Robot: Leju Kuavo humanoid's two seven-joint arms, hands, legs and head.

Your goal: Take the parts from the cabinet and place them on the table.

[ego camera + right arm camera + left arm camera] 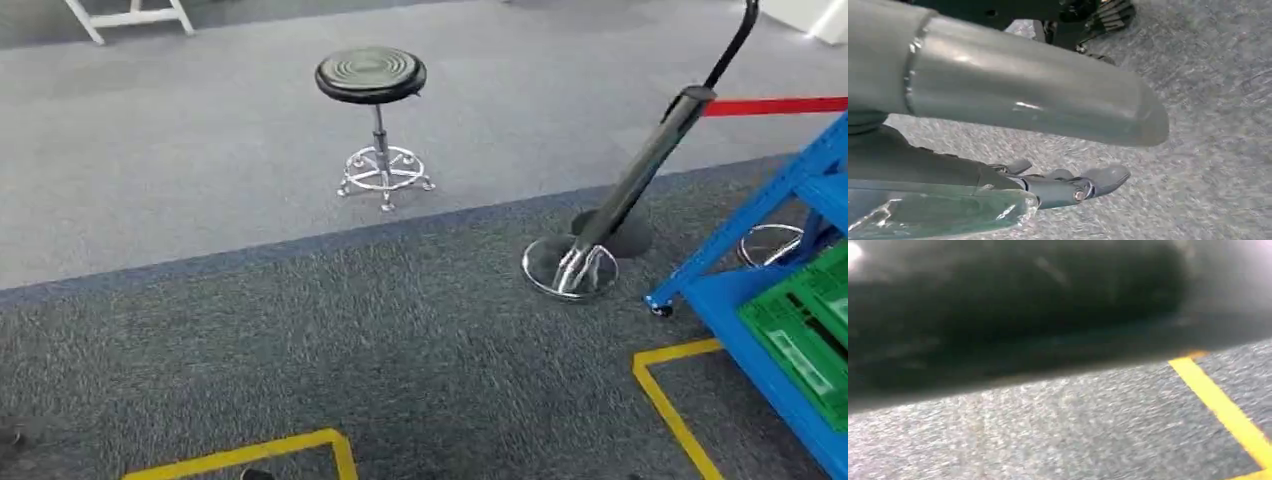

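The blue cabinet (760,290) stands at the right edge of the head view, with a green crate (805,335) on its low shelf. My right hand (1048,150) hangs over the grey carpet. Its thick grey thumb (1038,92) is stretched out, its darker fingers (1073,185) lie straight and apart from the thumb, and only floor shows between them. A clear glossy piece (933,210) lies along the far side of the fingers; what it is I cannot tell. The left wrist view is blurred, showing carpet and a dark mass.
A black round stool (372,80) on a chrome base stands ahead on the lighter carpet. A leaning barrier post (620,200) with a chrome foot and red belt (775,105) stands left of the cabinet. Yellow floor tape (670,400) marks boxes near me.
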